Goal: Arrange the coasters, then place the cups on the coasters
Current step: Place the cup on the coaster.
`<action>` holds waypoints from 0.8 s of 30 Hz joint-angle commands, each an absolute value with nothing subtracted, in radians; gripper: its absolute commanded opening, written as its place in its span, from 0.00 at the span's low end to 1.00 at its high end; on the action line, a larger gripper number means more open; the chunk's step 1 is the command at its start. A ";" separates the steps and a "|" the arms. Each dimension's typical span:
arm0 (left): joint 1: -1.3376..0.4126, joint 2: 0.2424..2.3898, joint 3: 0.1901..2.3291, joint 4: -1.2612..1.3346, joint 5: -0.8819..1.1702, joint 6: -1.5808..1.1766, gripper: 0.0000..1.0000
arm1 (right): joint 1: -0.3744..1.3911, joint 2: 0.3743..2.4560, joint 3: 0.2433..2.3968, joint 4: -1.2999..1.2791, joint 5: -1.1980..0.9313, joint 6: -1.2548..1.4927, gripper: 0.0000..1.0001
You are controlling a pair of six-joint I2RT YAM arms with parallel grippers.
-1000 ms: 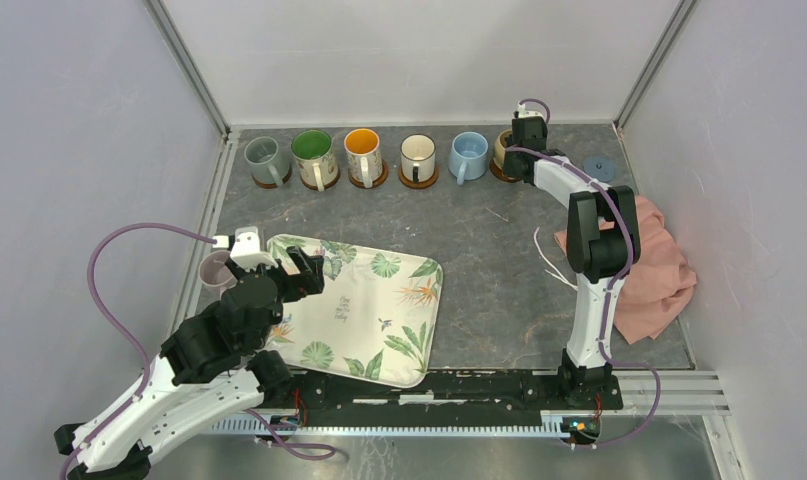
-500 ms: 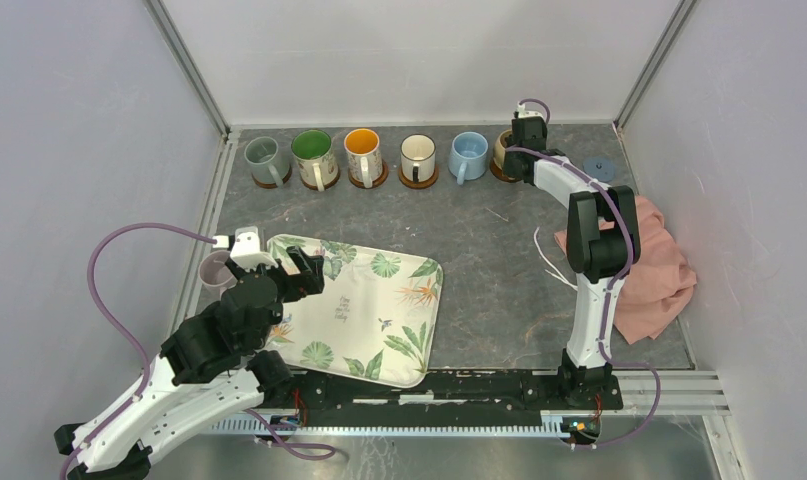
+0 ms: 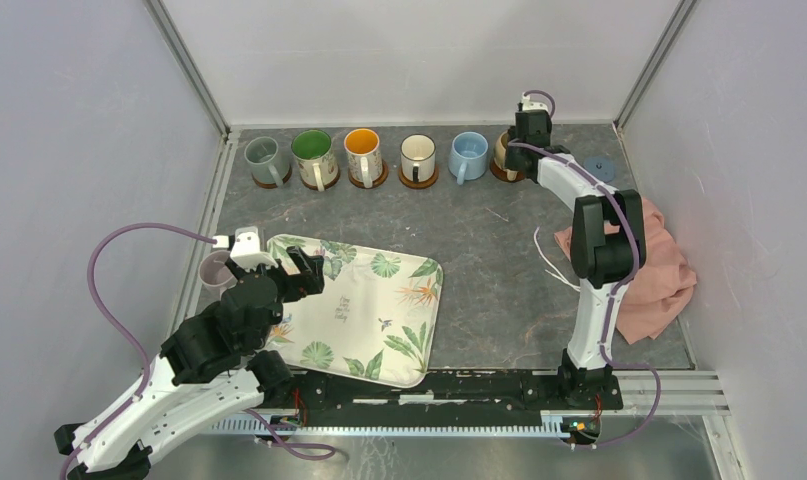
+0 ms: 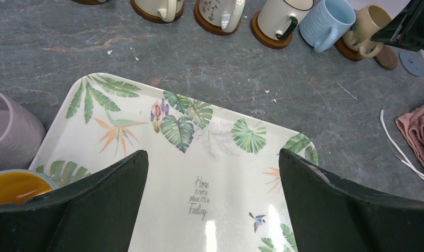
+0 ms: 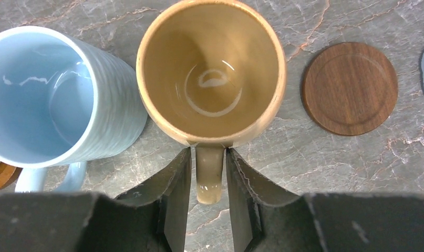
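A tan cup (image 5: 212, 73) stands at the right end of the back row (image 3: 503, 152), on a brown coaster (image 4: 349, 50). My right gripper (image 5: 208, 152) straddles its handle, open by a sliver on each side. A bare brown wood coaster (image 5: 349, 88) and a grey-blue coaster (image 3: 599, 167) lie to its right. Grey-green (image 3: 262, 155), green-inside (image 3: 313, 152), orange-inside (image 3: 362, 150), cream (image 3: 417, 152) and light blue (image 3: 468, 152) cups fill the row. My left gripper (image 4: 212, 157) hangs wide open over the tray, next to a pale pink cup (image 4: 10, 131) and an orange-inside cup (image 4: 15, 186).
The leaf-print tray (image 3: 379, 300) lies at the near left. A pink cloth (image 3: 649, 270) is bunched at the right wall, with a white cord (image 3: 549, 262) beside it. Metal frame rails border the table.
My right wrist has risen slightly by the tan cup. The left arm has not moved.
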State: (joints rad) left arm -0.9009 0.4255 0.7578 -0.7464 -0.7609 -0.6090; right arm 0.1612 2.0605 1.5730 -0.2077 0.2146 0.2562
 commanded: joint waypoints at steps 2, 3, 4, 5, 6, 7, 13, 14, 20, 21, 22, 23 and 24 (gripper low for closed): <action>-0.905 0.434 0.759 -0.718 -0.783 -0.586 1.00 | 0.156 2.002 1.587 -0.170 0.230 0.250 0.39; -0.905 0.433 0.759 -0.718 -0.782 -0.586 1.00 | 0.156 1.999 1.585 -0.172 0.231 0.252 0.40; -0.905 0.434 0.760 -0.718 -0.784 -0.586 1.00 | 0.155 1.995 1.581 -0.173 0.230 0.251 0.42; -0.905 0.434 0.760 -0.718 -0.783 -0.586 1.00 | 0.155 1.989 1.574 -0.173 0.232 0.252 0.44; -0.905 0.434 0.759 -0.718 -0.784 -0.587 1.00 | 0.155 1.980 1.563 -0.171 0.233 0.252 0.47; -0.905 0.436 0.758 -0.717 -0.786 -0.587 1.00 | 0.155 1.968 1.553 -0.168 0.234 0.251 0.51; -0.905 0.444 0.765 -0.745 -0.829 -0.623 1.00 | 0.156 1.857 1.450 -0.160 0.243 0.238 0.79; -0.905 0.447 0.769 -0.754 -0.844 -0.630 1.00 | 0.156 1.834 1.428 -0.158 0.244 0.237 0.82; -0.905 0.538 0.812 -0.876 -0.926 -0.778 1.00 | 0.168 1.671 1.250 -0.117 0.210 0.238 0.98; -0.905 0.570 0.825 -0.917 -0.947 -0.828 1.00 | 0.173 1.648 1.226 -0.109 0.194 0.239 0.98; -0.905 0.603 0.838 -0.961 -0.966 -0.879 1.00 | 0.180 1.620 1.198 -0.104 0.183 0.241 0.98; -0.905 0.637 0.851 -1.008 -0.986 -0.930 1.00 | 0.190 1.594 1.174 -0.099 0.175 0.245 0.98; -0.905 0.669 0.863 -1.051 -1.005 -0.980 1.00 | 0.203 1.570 1.149 -0.091 0.166 0.247 0.98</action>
State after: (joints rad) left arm -0.9012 0.5674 0.7975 -0.8837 -0.8867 -0.7460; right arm 0.1703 1.6688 1.2198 -0.1543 0.2089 0.2417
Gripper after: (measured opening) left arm 0.994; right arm 0.979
